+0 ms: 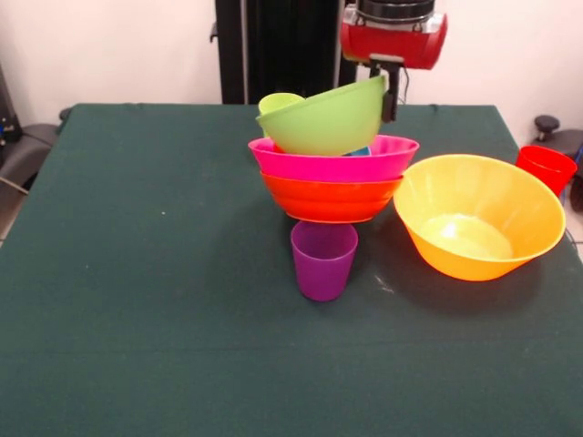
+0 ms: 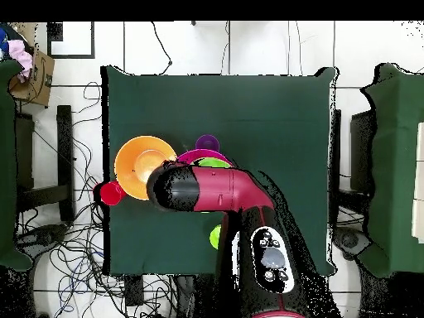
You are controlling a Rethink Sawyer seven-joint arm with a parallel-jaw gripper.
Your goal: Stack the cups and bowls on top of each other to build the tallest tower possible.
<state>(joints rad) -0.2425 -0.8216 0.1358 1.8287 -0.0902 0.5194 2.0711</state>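
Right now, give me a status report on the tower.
Tool at the tilted green bowl's rim, grip unclear. Tower three bowls high. Purple cup and orange bowl loose alongside.

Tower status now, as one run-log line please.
tower: red-orange bowl, pink bowl, tilted green bowl on top | gripper at green bowl rim | purple cup, big orange bowl unstacked

The red and black arm point(image 2: 217, 192) reaches from the table's robot-side edge toward the middle, bending across toward one side edge. In the front view its red wrist point(image 1: 393, 36) hangs near the far edge; the gripper point(image 1: 389, 96) below shows two dark fingers, its state unclear.
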